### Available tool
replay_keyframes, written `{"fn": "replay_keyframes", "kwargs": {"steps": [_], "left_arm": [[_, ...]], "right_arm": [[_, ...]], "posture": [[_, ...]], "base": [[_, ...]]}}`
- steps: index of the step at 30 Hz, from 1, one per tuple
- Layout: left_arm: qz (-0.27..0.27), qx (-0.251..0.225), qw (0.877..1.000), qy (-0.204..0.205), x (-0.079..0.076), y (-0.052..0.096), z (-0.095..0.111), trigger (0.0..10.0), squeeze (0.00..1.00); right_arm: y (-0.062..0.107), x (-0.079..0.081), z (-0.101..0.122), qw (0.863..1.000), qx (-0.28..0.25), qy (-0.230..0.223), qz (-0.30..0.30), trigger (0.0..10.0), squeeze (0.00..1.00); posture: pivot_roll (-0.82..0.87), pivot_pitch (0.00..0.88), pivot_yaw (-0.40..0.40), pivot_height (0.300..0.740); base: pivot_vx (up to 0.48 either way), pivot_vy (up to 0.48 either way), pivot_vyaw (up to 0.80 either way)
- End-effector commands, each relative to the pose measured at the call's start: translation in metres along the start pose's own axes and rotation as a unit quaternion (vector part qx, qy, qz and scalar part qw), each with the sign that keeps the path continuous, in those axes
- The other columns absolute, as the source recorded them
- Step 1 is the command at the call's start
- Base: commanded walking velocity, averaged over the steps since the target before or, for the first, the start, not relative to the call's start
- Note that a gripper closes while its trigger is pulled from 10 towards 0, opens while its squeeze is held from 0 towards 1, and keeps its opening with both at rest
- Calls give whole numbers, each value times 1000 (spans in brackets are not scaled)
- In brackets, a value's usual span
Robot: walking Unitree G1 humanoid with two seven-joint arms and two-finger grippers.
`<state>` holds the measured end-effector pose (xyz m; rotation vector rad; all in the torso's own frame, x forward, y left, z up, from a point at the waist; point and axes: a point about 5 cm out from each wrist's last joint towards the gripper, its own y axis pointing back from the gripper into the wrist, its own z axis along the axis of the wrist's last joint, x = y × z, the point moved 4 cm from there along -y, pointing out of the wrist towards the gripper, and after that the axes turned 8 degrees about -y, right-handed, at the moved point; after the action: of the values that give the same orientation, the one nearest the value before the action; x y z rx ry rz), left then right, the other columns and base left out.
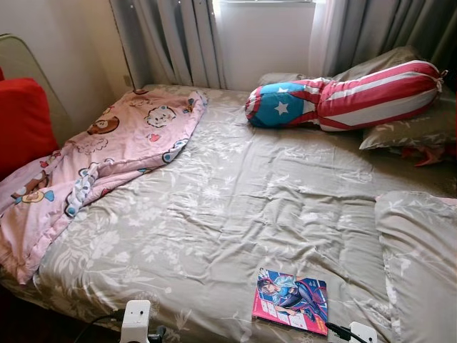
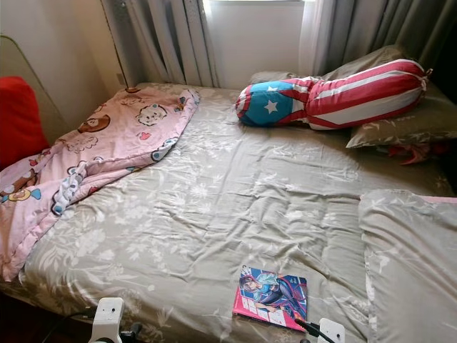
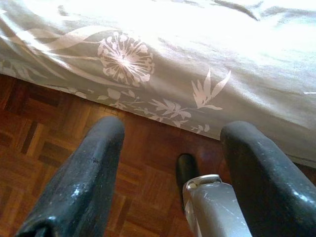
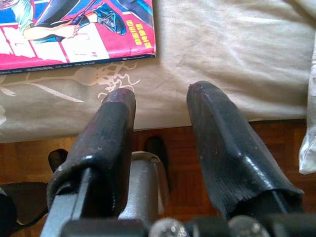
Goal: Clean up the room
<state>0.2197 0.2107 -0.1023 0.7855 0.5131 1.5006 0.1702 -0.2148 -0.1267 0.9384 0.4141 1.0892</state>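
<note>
we see grey curtains (image 1: 171, 39) hanging on both sides of a bright window (image 1: 264, 36) behind the bed. a cream wall (image 1: 64, 50) runs along the left, and something red and padded (image 1: 21, 121) stands against it, with a thin curved pale rim (image 1: 32, 53) rising just behind it; we cannot tell what either belongs to. below the bed's edge, the wrist views show a floor (image 3: 44, 143) of reddish-brown wooden parquet laid in small square blocks, glossy in places and darker close under the bedding.
</note>
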Motion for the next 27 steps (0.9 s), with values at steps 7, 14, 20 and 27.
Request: {"fn": "replay_keyframes", "kwargs": {"steps": [7,14,20,27], "left_arm": [[11,10,1000,-2,6,1,-5,10000,0],[14,9,1000,-2,8,1,-4,10000,0],[15,8,1000,-1,8,1,-3,10000,0],[16,8,1000,0,7,0,-3,10000,0]], "right_arm": [[1,-8,0,999,-1,-25,-21,10000,0],[1,-10,1,999,-3,-33,-26,10000,0],[1,-11,2,999,-4,-35,-29,10000,0],[1,-13,2,999,-4,-37,-30,10000,0]], "posture": [[-63,0,42,740],[-57,0,43,740],[-56,0,43,740],[-53,0,41,740]], "base": [[0,334,0],[0,345,0],[0,371,0],[0,372,0]]}}
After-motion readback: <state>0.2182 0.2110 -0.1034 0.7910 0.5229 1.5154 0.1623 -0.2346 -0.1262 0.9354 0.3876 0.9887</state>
